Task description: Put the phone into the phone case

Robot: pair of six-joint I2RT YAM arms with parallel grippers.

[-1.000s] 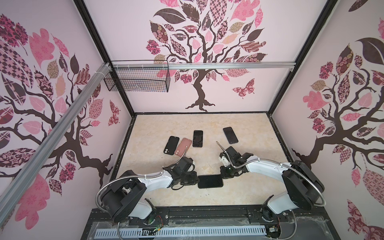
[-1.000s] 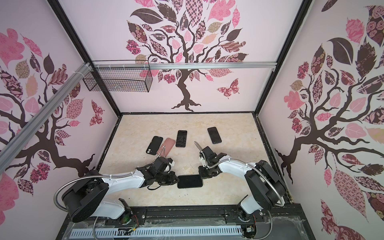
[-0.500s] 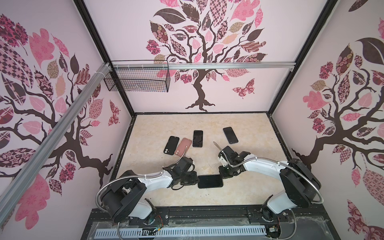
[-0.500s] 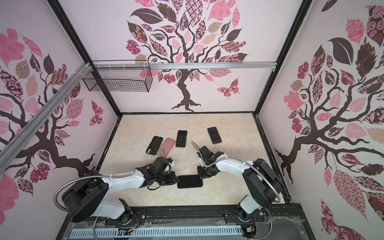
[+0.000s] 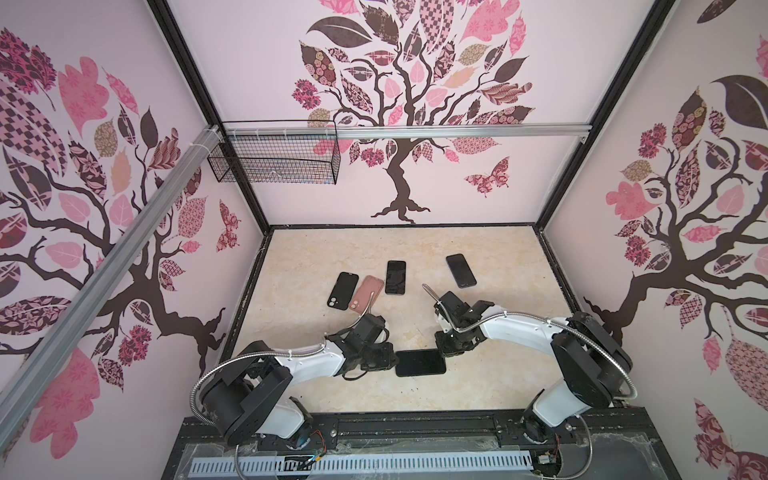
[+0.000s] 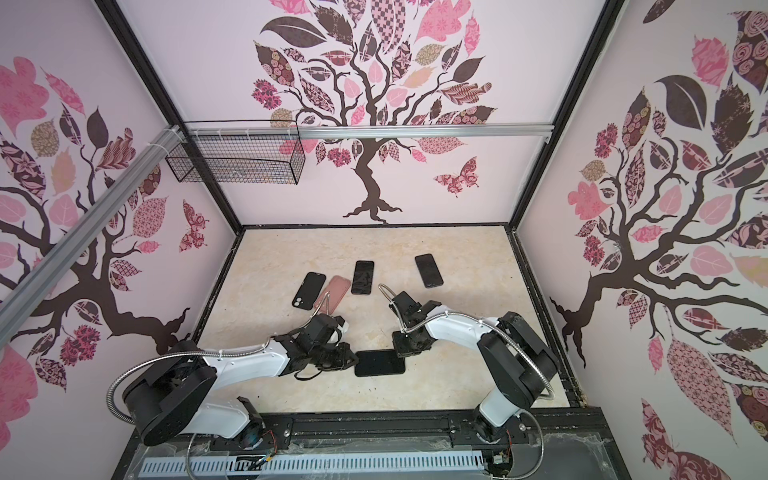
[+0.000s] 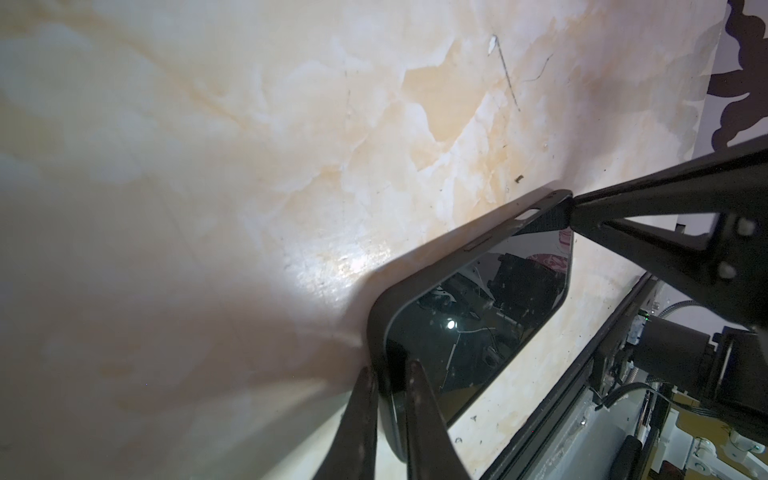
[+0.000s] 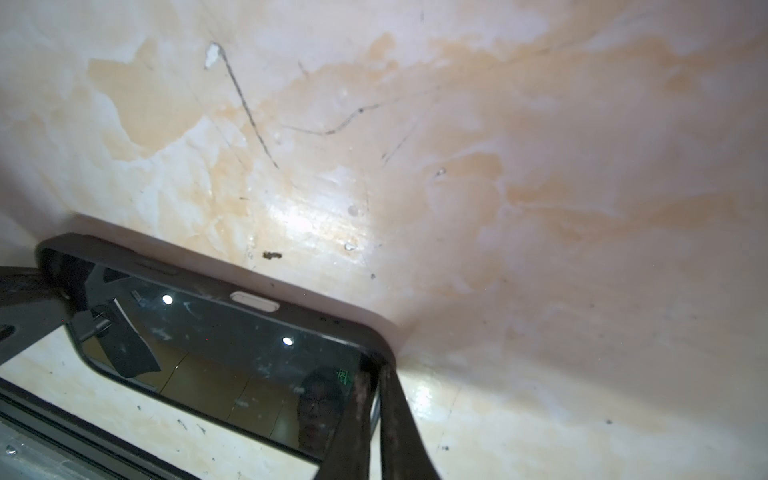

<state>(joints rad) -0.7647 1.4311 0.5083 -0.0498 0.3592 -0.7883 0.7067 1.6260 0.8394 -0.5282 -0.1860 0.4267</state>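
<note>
A black phone (image 5: 419, 362) (image 6: 379, 362) lies screen up inside a black phone case (image 7: 457, 257) (image 8: 291, 309) near the table's front middle. My left gripper (image 5: 390, 360) (image 7: 388, 368) is shut on the case's left end, one finger on the screen (image 7: 478, 316) and the other outside the rim. My right gripper (image 5: 442, 351) (image 8: 374, 365) is shut, its tips pressed down on the case's far right corner. In the left wrist view that right gripper (image 7: 571, 203) touches the corner.
Farther back lie a black case (image 5: 343, 291), a pink case (image 5: 366, 294) and two black phones (image 5: 395, 277) (image 5: 460, 270). A wire basket (image 5: 274, 160) hangs on the back left rail. A black front rail (image 5: 415, 428) borders the table.
My right wrist has shifted a little to the left over the case's corner. The phone and my left gripper have stayed where they were.
</note>
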